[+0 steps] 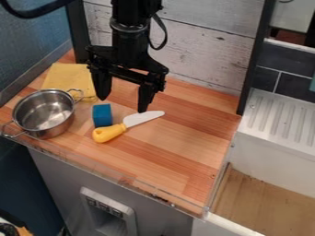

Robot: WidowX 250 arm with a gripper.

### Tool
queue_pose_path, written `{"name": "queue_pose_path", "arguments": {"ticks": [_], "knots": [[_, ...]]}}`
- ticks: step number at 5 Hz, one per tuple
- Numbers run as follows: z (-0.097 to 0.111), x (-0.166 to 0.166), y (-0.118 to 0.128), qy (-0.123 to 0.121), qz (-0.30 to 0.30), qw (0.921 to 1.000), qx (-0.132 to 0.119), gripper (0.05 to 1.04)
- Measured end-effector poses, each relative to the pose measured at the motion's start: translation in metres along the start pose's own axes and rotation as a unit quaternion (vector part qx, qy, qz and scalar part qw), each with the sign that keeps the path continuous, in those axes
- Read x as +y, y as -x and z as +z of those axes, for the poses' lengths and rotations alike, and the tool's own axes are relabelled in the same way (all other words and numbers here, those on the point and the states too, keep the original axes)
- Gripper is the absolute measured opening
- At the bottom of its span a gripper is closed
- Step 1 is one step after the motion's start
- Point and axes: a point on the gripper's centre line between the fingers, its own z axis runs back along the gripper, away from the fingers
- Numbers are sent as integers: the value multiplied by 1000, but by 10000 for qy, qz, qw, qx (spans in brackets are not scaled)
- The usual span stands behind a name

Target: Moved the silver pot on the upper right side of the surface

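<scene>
Your gripper (pixel 122 105) is hanging spread and empty; the silver pot (pixel 44 112) is sitting on the left. You are wanting one finger inside its rim, then carrying it level above the knife (pixel 130 121), toward far right.

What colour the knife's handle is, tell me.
The handle is yellow; the camera view shows it best.

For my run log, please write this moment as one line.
gripper: open, empty | silver pot: left side of counter, not upper right | blue block: beside knife
</scene>
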Motion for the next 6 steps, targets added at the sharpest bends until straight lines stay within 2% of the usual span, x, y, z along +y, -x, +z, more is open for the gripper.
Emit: {"name": "queue_pose_path", "arguments": {"ticks": [1, 2, 3, 4, 5, 6], "knots": [[-8, 0, 4, -14, -27, 9999, 145, 1001], [-5, 36, 14, -27, 385, 9993, 6, 1001], [-8, 60, 18, -118, 451, 9989, -42, 1001], [-24, 84, 22, -185, 455, 9987, -122, 1001], [-43, 92, 22, -425, 244, 9987, -121, 1001], [-60, 103, 21, -530, 254, 9983, -60, 1001]]}}
